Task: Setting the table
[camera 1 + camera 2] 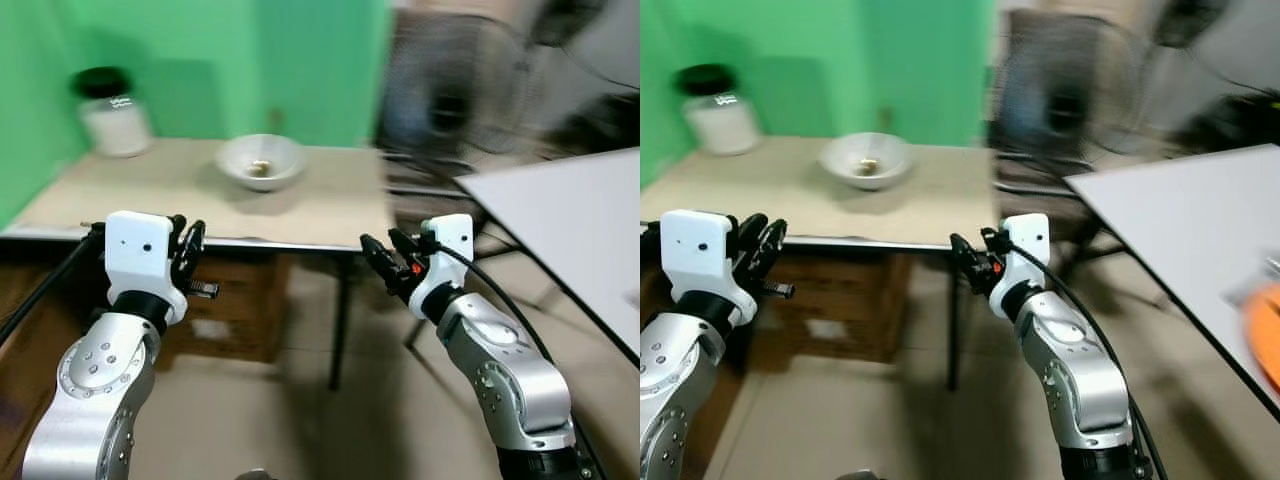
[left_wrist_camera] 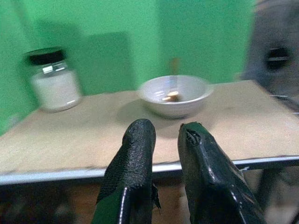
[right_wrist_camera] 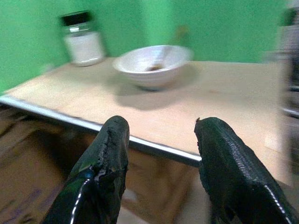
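White bowl [image 1: 261,161], unlabelled jar [image 1: 113,112] on table [image 1: 340,205], left pincer [image 2: 161,140] slightly parted, right pincer [image 3: 161,140] wide, both empty

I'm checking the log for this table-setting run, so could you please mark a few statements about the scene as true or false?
1. The white bowl stands on the beige table. True.
2. The jar has a red lid. False: its lid is black.
3. The right tool grips the bowl. False: it is open, short of the table edge, holding nothing.
4. The bowl holds a little food. True.
5. The left tool rests on the tabletop. False: it hangs before the table's edge.
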`<state>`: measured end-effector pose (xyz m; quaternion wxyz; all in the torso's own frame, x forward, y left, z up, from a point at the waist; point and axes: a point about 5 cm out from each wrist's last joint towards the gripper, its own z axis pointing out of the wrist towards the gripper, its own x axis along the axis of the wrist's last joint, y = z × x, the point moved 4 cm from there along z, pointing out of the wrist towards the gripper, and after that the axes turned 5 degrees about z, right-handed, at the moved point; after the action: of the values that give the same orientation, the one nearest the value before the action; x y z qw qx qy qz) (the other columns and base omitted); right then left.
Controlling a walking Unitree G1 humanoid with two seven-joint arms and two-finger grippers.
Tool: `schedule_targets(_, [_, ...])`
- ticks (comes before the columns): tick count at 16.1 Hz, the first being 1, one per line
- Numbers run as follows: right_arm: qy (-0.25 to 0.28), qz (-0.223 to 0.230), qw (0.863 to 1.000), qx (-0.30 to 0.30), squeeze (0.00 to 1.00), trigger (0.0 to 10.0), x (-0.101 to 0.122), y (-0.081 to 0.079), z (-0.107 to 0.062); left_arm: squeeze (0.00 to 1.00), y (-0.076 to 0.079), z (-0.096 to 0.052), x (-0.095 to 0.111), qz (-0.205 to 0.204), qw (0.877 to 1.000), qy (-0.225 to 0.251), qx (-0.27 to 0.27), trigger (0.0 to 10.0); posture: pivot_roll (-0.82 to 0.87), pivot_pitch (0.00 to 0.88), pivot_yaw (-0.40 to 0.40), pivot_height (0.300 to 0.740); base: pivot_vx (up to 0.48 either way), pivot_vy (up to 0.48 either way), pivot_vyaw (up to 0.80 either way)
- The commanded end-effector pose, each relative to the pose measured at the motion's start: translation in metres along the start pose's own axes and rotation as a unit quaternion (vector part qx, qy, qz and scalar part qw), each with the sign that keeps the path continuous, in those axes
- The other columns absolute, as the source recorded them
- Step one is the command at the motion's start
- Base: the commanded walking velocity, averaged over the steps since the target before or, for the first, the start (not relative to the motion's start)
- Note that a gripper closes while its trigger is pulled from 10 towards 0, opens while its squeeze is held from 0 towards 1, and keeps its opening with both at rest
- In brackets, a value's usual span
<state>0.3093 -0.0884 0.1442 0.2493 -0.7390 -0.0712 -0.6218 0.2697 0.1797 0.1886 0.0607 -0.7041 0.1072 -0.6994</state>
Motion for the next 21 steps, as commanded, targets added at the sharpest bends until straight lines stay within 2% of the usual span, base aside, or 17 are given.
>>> schedule_targets(1, [0.006, -0.001, 1.0, 0.017, 0.0, 10.0, 0.004, -0.005, 0.004, 0.0, 0.003, -0.002, 0.0, 0.0, 1.0, -0.002, -0.008, 10.0, 0.05, 0.0, 0.008, 0.74, 0.307, 0.0, 0.8])
schedule_targets(7, [0.003, -0.003, 0.999, 0.032, 0.0, 10.0, 0.004, -0.009, 0.005, 0.0, 0.006, -0.007, -0.003, -0.001, 1.0, -0.01, -0.012, 10.0, 0.06, 0.0, 0.001, 0.74, 0.308, 0.0, 0.8])
schedule_targets(15, [0.014, 0.004, 0.999, 0.037, 0.0, 10.0, 0.008, -0.01, 0.005, 0.0, 0.01, -0.013, -0.008, -0.006, 1.0, -0.016, -0.021, 10.0, 0.05, 0.0, -0.003, 0.74, 0.306, 0.0, 0.0])
schedule_targets(18, [0.019, 0.003, 0.999, 0.035, 0.0, 10.0, 0.014, -0.007, 0.007, 0.0, 0.011, -0.008, -0.002, -0.007, 1.0, -0.003, -0.017, 10.0, 0.04, 0.0, -0.029, 0.74, 0.305, 0.0, 0.0])
schedule_targets(21, [0.021, -0.006, 0.999, 0.045, 0.0, 10.0, 0.017, -0.013, 0.007, 0.0, 0.01, -0.01, -0.006, -0.006, 1.0, -0.009, -0.018, 10.0, 0.02, 0.0, -0.016, 0.74, 0.306, 0.0, 0.0])
